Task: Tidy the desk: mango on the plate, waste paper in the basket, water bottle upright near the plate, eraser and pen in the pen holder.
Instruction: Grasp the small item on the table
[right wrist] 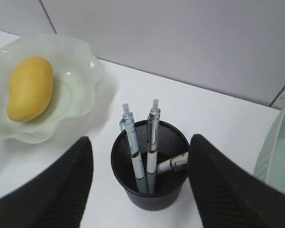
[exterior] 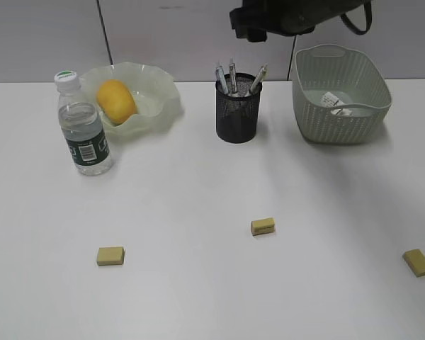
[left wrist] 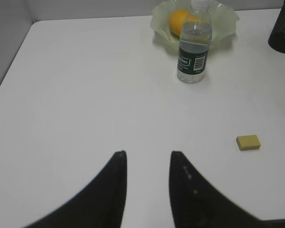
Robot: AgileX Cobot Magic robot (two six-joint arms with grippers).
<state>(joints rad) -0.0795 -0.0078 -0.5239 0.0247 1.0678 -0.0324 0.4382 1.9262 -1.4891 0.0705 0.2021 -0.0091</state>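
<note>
Three yellow erasers are left on the desk: one at the front left, one near the middle and one at the far right edge. I judge that they are light, a little soft and not slippery (a low flat block), so the best hold is across the two short sides, with the jaws coming straight down to the tabletop.

The right gripper hangs directly above the pen holder, its fingers spread wide with nothing between them; three pens stand inside.

The left gripper hovers high over a bare part of the desk, its fingers partly apart and empty, with the front left eraser off to its right.

The mango lies in the plate, the water bottle stands upright just beside it, and the waste paper is in the basket.
</note>
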